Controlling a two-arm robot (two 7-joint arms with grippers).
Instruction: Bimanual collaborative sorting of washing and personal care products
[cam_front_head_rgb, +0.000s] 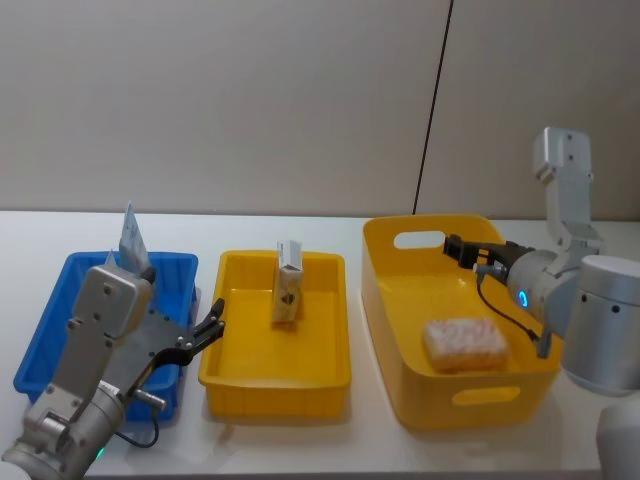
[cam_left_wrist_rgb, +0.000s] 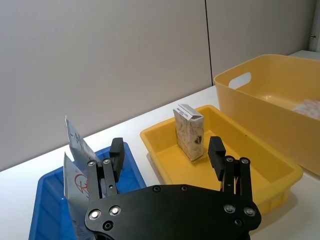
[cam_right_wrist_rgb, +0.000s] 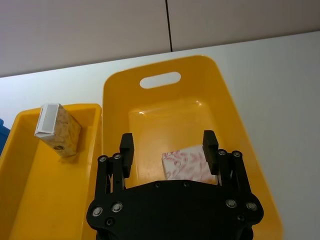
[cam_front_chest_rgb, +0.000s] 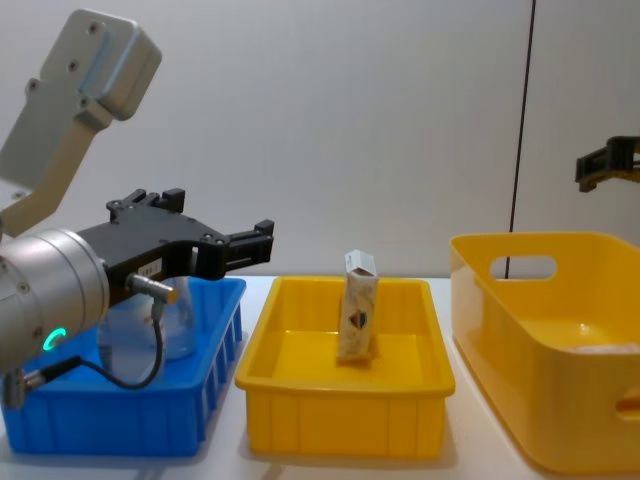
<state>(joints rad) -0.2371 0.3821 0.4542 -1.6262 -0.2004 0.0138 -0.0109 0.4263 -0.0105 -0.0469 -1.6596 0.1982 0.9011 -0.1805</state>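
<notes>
Found three containers in a row on the white counter (cam_front_head_rgb: 360, 445): a blue bin (cam_front_head_rgb: 58, 305) at the left, a shallow yellow tray (cam_front_head_rgb: 275, 383) in the middle and a deep yellow tub (cam_front_head_rgb: 480, 397) with handle slots at the right.

Spotted the white squeeze tube with red print (cam_front_head_rgb: 133, 243) propped on end in the blue bin, flat crimped end up, against the far wall. Could not make out its cap.

Saw the taller narrow cream carton (cam_front_head_rgb: 288, 290) upright near the far end of the yellow tray, apart from the walls.

Noted the small white carton with orange pattern (cam_front_head_rgb: 465, 343) flat on the floor of the yellow tub, toward the near side. Could not pick out a blue mark on it.

Found the left gripper (cam_front_head_rgb: 208, 335) raised over the near right corner of the blue bin, pointed toward the tray, jaws released wide and grasping nothing.

Found the right gripper (cam_front_head_rgb: 452, 246) held above the far part of the tub, well above the small carton, jaws likewise spread and empty.
</notes>
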